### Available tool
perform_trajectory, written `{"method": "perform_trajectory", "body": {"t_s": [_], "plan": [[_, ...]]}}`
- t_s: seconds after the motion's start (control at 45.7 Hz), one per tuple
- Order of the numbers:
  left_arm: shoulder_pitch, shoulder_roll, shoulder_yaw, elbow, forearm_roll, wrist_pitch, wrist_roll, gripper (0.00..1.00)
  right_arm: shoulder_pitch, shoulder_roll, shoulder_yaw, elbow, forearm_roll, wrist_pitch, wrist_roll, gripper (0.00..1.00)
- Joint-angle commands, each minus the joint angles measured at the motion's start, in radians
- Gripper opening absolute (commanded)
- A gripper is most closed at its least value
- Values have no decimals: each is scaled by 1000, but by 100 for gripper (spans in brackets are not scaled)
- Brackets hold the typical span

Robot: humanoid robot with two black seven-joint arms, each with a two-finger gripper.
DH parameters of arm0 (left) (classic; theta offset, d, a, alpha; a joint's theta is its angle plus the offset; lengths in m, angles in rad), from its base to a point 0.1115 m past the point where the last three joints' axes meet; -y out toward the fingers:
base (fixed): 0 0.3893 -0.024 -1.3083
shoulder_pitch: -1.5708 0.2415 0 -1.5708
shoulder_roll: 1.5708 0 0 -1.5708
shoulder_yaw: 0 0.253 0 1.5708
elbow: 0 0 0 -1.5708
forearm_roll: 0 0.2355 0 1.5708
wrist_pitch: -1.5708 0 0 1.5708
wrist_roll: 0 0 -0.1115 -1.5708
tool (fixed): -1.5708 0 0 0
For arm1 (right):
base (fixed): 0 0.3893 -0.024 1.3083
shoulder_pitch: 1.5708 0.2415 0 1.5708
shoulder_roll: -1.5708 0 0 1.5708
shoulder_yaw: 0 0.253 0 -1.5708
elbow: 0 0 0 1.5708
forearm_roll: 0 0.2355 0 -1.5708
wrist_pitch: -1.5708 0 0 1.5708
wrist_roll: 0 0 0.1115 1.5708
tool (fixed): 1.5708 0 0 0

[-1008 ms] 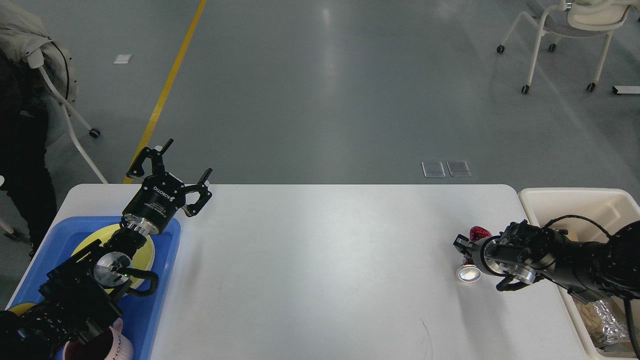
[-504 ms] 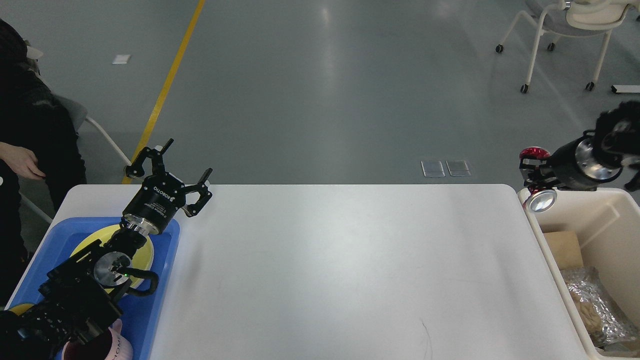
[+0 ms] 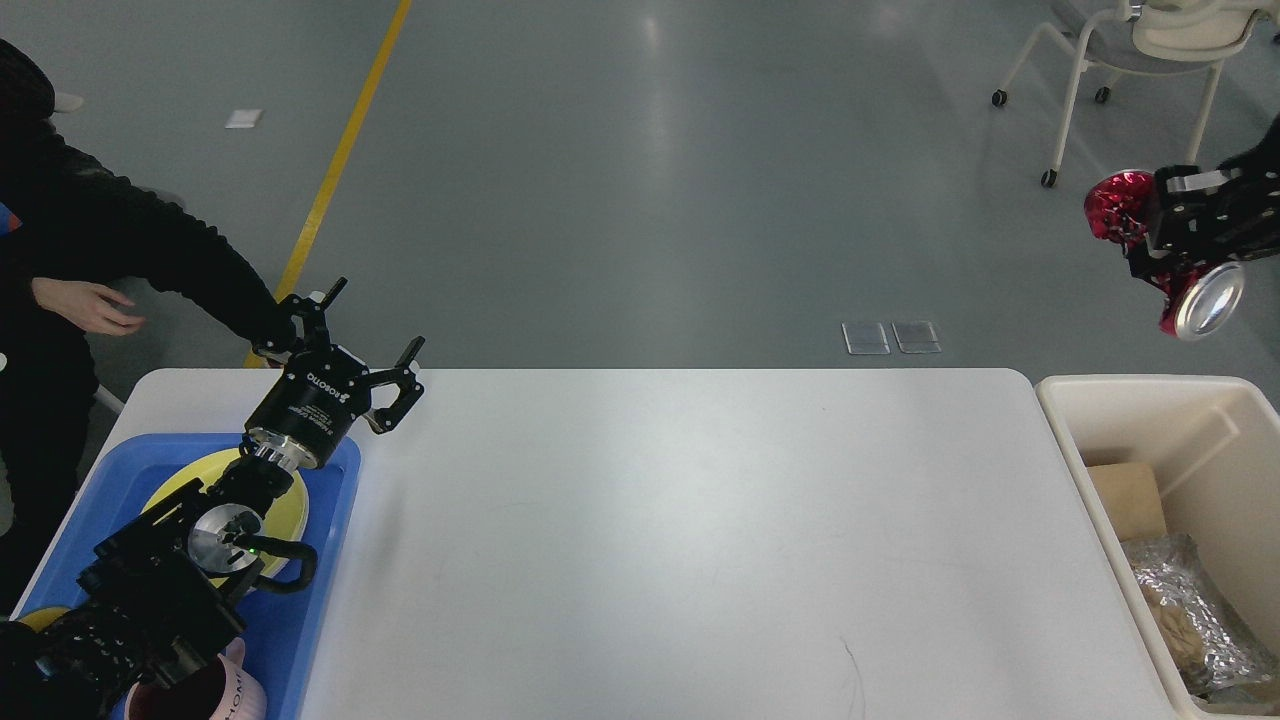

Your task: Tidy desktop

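Right hand raised high at the far right, well above the cream plastic bin. It pinches a crushed red metal can; the can's shiny silver end faces the camera below the fingers. The can hangs over the right end of the tabletop, not over the bin's opening.

Left hand fingers spread wide, empty, held above the far left corner of the large white tabletop, over the edge of the blue rectangular tray. The tray holds a yellow round plate; a pink mug shows at the bottom edge.

The tabletop spans the middle of the view between tray and bin; its open surface carries nothing loose that I can see.

Bin already holds a brown cardboard piece and crumpled silver foil.

A person in black reaches in at the left, arm close behind the left hand.

Judgement: the step is dropping the can in the bin.
- Bring the can to the right and down until it sits squarely over the bin's opening.
- Release low, so the can cannot bounce off the rim onto the tabletop or floor.
- Keep the left arm parked while the person is near.
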Motion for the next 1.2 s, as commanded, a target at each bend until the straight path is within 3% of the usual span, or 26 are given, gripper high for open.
{"method": "perform_trajectory", "body": {"t_s": [0.0,0.153,0.263,0.394,0.482,0.548,0.591,0.657,1.029,1.183], "plan": [[0,0,0,0,0,0,0,100,-221,-32,0,-146,-126,-138,4,0],[0,0,0,0,0,0,0,100,-739,-20,-1,-454,-184,-492,96,0],[0,0,0,0,0,0,0,100,-1098,67,34,-708,-126,-725,116,5],[0,0,0,0,0,0,0,100,-1384,175,112,-876,113,-787,121,8],[0,0,0,0,0,0,0,100,-1498,253,124,-959,210,-842,121,21],[0,0,0,0,0,0,0,100,-1538,274,127,-980,233,-853,121,32],[0,0,0,0,0,0,0,100,-1547,281,130,-982,236,-860,118,45],[0,0,0,0,0,0,0,100,-1547,287,146,-980,238,-874,116,99],[0,0,0,0,0,0,-2,100,-1524,276,213,-983,239,-882,121,100],[0,0,0,0,0,0,-2,100,-1418,253,371,-974,282,-886,121,100]]}}
